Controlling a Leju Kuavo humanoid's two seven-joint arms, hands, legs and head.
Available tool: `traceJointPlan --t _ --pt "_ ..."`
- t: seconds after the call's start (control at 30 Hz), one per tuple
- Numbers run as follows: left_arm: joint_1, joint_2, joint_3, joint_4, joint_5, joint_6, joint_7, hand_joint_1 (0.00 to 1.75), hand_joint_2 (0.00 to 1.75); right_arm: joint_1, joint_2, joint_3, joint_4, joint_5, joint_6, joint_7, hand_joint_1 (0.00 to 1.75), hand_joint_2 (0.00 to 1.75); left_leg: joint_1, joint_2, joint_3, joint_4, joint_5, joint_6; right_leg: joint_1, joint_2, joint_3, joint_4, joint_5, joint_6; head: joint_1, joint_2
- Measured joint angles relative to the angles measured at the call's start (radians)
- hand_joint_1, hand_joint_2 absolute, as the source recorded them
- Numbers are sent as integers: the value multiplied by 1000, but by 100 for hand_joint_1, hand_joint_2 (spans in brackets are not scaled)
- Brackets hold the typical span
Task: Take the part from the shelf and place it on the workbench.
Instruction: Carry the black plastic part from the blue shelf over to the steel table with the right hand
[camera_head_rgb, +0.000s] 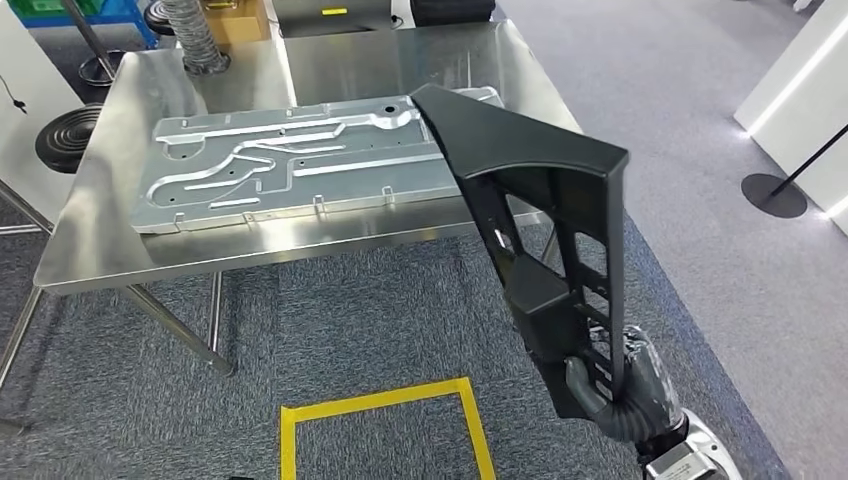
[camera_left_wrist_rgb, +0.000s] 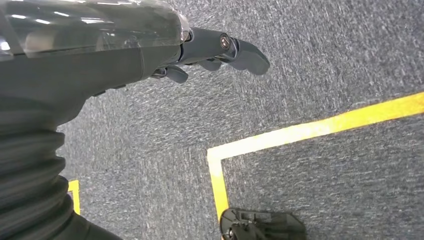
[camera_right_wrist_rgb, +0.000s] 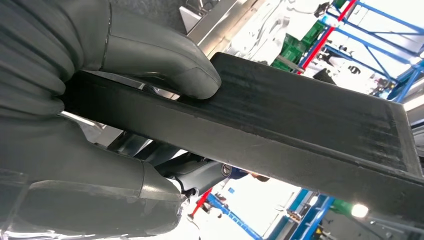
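I'm carrying: my right hand (camera_head_rgb: 610, 385) grips the black part (camera_head_rgb: 540, 210) by its lower end, its top over the workbench's (camera_head_rgb: 110, 240) near right edge. Left hand (camera_left_wrist_rgb: 215, 52) hangs, holding nothing, fingers loosely apart. Next, I'd reach forward and lower it beside the metal plate (camera_head_rgb: 290, 160).

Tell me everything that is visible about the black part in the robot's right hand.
The black part is a long, angular piece, matt like moulded plastic, with a solid triangular upper end and a lower section of open ribbed cut-outs. The right hand grips its lower end, thumb pressed on a flat edge. It stands tilted, its top leaning over the steel workbench near the grey metal plate; whether it touches either cannot be told.
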Motion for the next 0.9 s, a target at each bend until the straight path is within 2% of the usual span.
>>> traceJointPlan --t 0.07,0.13,0.23,0.27,0.3,0.33,0.37,0.43,0.47,0.6,0.67,0.73,0.77,0.8,0.83,0.9 --pt "-1 -1 0 0 0 0 1 0 175 -1 -4 -5 -1 -2 0 0 175 175 0 1 3 1 -5 -11 -3 1 3 -8 1 -10 0 0" --pt "-2 -1 0 0 0 1 1 0 175 -2 -7 -9 -1 -5 0 1 175 175 0 2 -15 49 -38 -20 -9 0 12 -19 3 -20 0 0" --pt "-1 -1 0 0 0 1 1 0 175 -5 -11 -13 -1 -10 0 1 175 175 3 2 -110 240 -122 -27 -9 -1 18 -20 -1 -30 0 0" --pt "0 -1 0 0 0 1 1 0 175 -5 -12 -14 -1 -12 0 1 175 175 4 2 -135 279 -128 -28 -7 -1 19 -19 -3 -31 0 0" --pt "0 -1 0 0 0 1 1 0 175 -5 -13 -15 -1 -15 0 1 175 175 4 2 -141 281 -113 -28 -7 0 21 -18 -5 -30 0 0" --pt "0 -1 0 0 0 2 2 0 175 -6 -14 -17 -1 -18 0 1 175 175 4 2 -127 243 -80 -27 -6 0 24 -16 -9 -29 0 0" --pt "0 -1 0 0 1 2 3 0 175 -8 -16 -18 0 -20 0 1 175 175 4 2 -98 174 -37 -23 -6 1 29 -14 -13 -28 0 0" --pt "0 -1 0 0 2 3 4 0 175 -12 -18 -21 0 -22 0 1 175 175 1 2 -43 51 13 -13 -2 3 33 -9 -22 -21 0 0" --pt "-1 -1 0 0 3 4 4 0 175 -15 -20 -23 0 -22 0 0 175 175 0 2 -29 18 21 -8 0 3 33 -7 -24 -16 0 0" --pt "2 -1 1 0 4 5 6 0 175 -26 -29 -32 0 -22 -2 -1 175 175 0 1 -22 0 21 10 -3 3 29 4 -35 5 0 0" --pt "0 -1 1 0 2 5 6 0 175 -30 -38 -39 -1 -24 -6 -2 175 175 5 2 -17 -8 24 19 -6 2 -7 82 -78 16 0 0" --pt "0 -1 1 0 -2 3 6 0 175 -27 -46 -49 -2 -28 -13 -3 175 175 4 3 -15 -8 22 23 -10 2 -80 218 -134 25 0 0" --pt "1 -1 1 0 -4 2 7 0 175 -23 -49 -54 -3 -31 -16 -3 175 175 4 2 -14 -8 20 24 -12 2 -110 268 -145 28 0 0" --pt "1 -1 0 0 -5 1 8 0 175 -17 -51 -60 -5 -35 -19 -3 175 175 4 2 -12 -8 18 24 -13 1 -123 282 -136 29 0 0" --pt "1 -1 0 0 -6 1 9 0 175 -13 -53 -66 -10 -38 -22 -4 175 175 4 1 -9 -7 16 23 -15 1 -116 255 -108 30 0 0" --pt "0 -2 -2 0 -8 -1 10 0 175 -5 -59 -78 -22 -42 -27 -5 175 175 4 0 1 -7 9 18 -15 -1 -58 117 -30 26 0 0"
